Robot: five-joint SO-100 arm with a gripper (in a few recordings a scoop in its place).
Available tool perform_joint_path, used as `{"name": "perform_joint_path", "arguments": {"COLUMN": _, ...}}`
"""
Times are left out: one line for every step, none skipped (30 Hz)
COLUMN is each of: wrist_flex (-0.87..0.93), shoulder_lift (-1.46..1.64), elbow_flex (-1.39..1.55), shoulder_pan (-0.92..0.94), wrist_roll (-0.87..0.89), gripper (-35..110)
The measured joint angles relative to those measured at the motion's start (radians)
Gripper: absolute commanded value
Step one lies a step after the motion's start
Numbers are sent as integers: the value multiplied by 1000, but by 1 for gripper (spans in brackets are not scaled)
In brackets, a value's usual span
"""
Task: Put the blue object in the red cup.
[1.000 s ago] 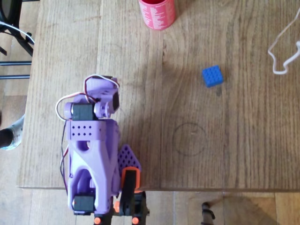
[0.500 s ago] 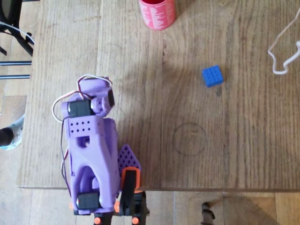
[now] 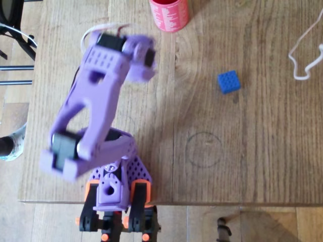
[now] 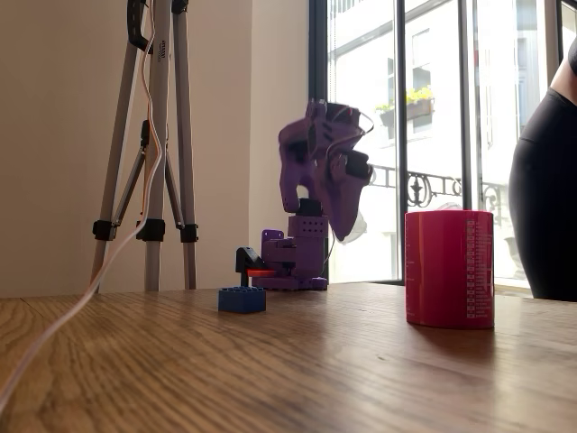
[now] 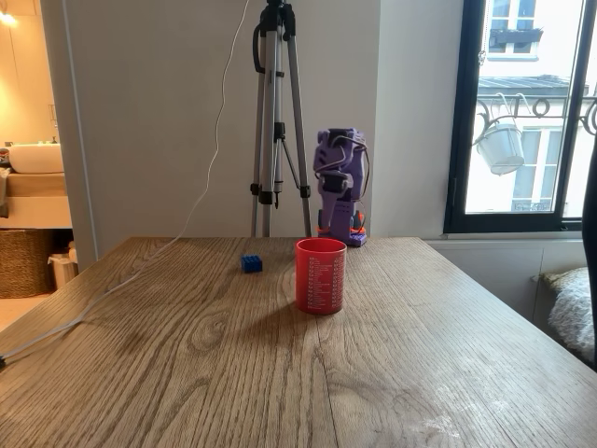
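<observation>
Wood runs under everything: the counter [image 3: 252, 151] is a broad plank top with open grain, and my purple arm [image 3: 96, 106] rises from its clamp at the near edge in the overhead view, folded high and blurred. My claw [image 4: 347, 212] hangs tucked beneath that fold in a fixed view, pointing down, and I cannot tell from any picture whether its jaws stand wide or narrow; it holds nothing that I can see. Next in size is the red cup [image 5: 320, 274], upright, mouth up, with white print down its side, standing well apart from my base. It looks rigid and steady enough that I judge a dropped piece would not tip it (though a knock from my wrist might). A pale cable [image 3: 305, 55] loops across the far right of the counter in the overhead view, clear of both task things. Smallest is the blue object [image 3: 228, 81], a studded square brick lying flat, studs up, well apart from the cup and from me. I judge it light, hard and stiff, with smooth plastic sides that could slip. So I would take it across two opposite flat walls, low down, jaws square to its slightly turned edges, not on the studs.
</observation>
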Motion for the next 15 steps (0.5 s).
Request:
{"name": "perform_joint_path", "arguments": {"wrist_flex": 9, "shoulder_lift": -84, "elbow_flex": -71, "shoulder_pan": 48, "wrist_roll": 20, "gripper": 1}}
{"name": "perform_joint_path", "arguments": {"wrist_flex": 20, "shoulder_lift": -169, "elbow_flex": -144, "shoulder_pan": 87, "wrist_roll": 48, "gripper": 1}}
{"name": "perform_joint_path", "arguments": {"wrist_flex": 25, "shoulder_lift": -236, "elbow_flex": -209, "shoulder_pan": 114, "wrist_roll": 67, "gripper": 1}}
{"name": "perform_joint_path", "arguments": {"wrist_flex": 25, "shoulder_lift": -276, "elbow_flex": -250, "shoulder_pan": 129, "wrist_roll": 69, "gripper": 1}}
{"name": "perform_joint_path", "arguments": {"wrist_flex": 31, "shoulder_lift": -307, "elbow_flex": -284, "shoulder_pan": 135, "wrist_roll": 77, "gripper": 1}}
{"name": "perform_joint_path", "arguments": {"wrist_flex": 14, "shoulder_lift": -345, "elbow_flex": -331, "shoulder_pan": 160, "wrist_roll": 112, "gripper": 1}}
{"name": "perform_joint_path", "arguments": {"wrist_flex": -11, "shoulder_lift": -388, "elbow_flex": -380, "shoulder_pan": 187, "wrist_roll": 166, "gripper": 1}}
{"name": "perform_joint_path", "arguments": {"wrist_flex": -31, "shoulder_lift": -422, "elbow_flex": -417, "shoulder_pan": 227, "wrist_roll": 225, "gripper": 1}}
{"name": "perform_joint_path", "arguments": {"wrist_flex": -44, "shoulder_lift": -437, "elbow_flex": -439, "shoulder_pan": 256, "wrist_roll": 281, "gripper": 1}}
{"name": "perform_joint_path", "arguments": {"wrist_flex": -55, "shoulder_lift": -448, "elbow_flex": -454, "shoulder_pan": 276, "wrist_roll": 311, "gripper": 1}}
{"name": "perform_joint_path", "arguments": {"wrist_flex": -64, "shoulder_lift": -454, "elbow_flex": -468, "shoulder_pan": 285, "wrist_roll": 342, "gripper": 1}}
{"name": "perform_joint_path", "arguments": {"wrist_flex": -69, "shoulder_lift": -459, "elbow_flex": -474, "shoulder_pan": 301, "wrist_roll": 382, "gripper": 1}}
{"name": "perform_joint_path", "arguments": {"wrist_flex": -74, "shoulder_lift": -459, "elbow_flex": -477, "shoulder_pan": 316, "wrist_roll": 420, "gripper": 1}}
{"name": "perform_joint_path", "arguments": {"wrist_flex": -80, "shoulder_lift": -459, "elbow_flex": -477, "shoulder_pan": 341, "wrist_roll": 454, "gripper": 1}}
{"name": "perform_joint_path", "arguments": {"wrist_flex": -81, "shoulder_lift": -459, "elbow_flex": -477, "shoulder_pan": 357, "wrist_roll": 476, "gripper": 1}}
